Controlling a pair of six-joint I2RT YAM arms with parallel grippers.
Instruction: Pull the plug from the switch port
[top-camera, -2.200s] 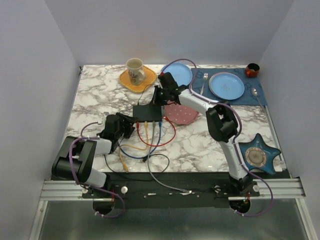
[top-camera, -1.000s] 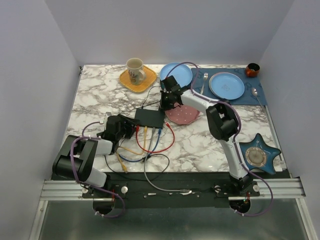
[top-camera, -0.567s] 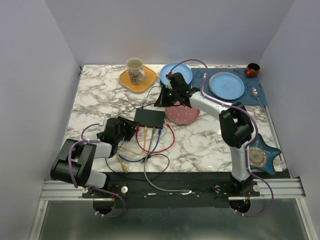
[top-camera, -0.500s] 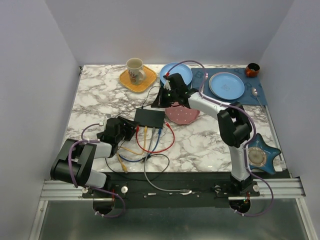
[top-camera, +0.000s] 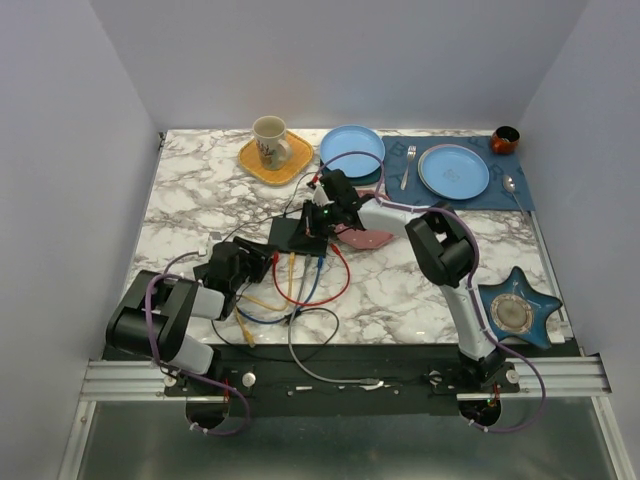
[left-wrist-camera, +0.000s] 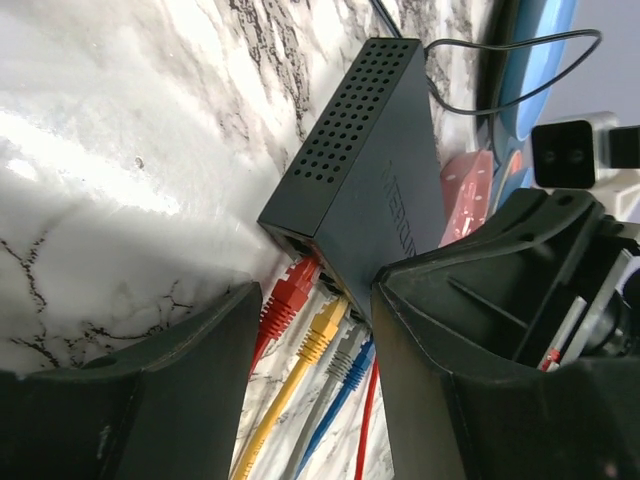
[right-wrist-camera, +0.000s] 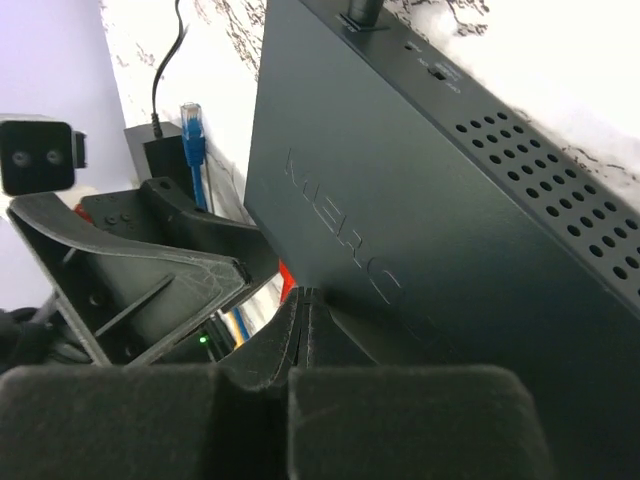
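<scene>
The flat black switch (top-camera: 291, 236) lies mid-table, also in the left wrist view (left-wrist-camera: 372, 170) and the right wrist view (right-wrist-camera: 450, 230). Red (left-wrist-camera: 291, 296), yellow (left-wrist-camera: 323, 330), grey and blue (left-wrist-camera: 356, 366) plugs sit in its near-edge sockets. My left gripper (top-camera: 262, 262) is open just short of that edge, its jaws on either side of the plugs (left-wrist-camera: 315, 335), touching none. My right gripper (top-camera: 318, 220) is shut and empty, its fingertips (right-wrist-camera: 312, 300) resting on the switch's top face.
Red, yellow, blue and black cables (top-camera: 300, 290) loop between the switch and the near edge. The pink dotted plate (top-camera: 372, 238) lies right of the switch under my right arm. A mug on a yellow coaster (top-camera: 272, 145), blue plates (top-camera: 352, 148) and a star dish (top-camera: 515, 312) stand around.
My right gripper has come from behind the switch, down and left, onto its top. The switch has shifted slightly. My left gripper has stayed at the plugs.
</scene>
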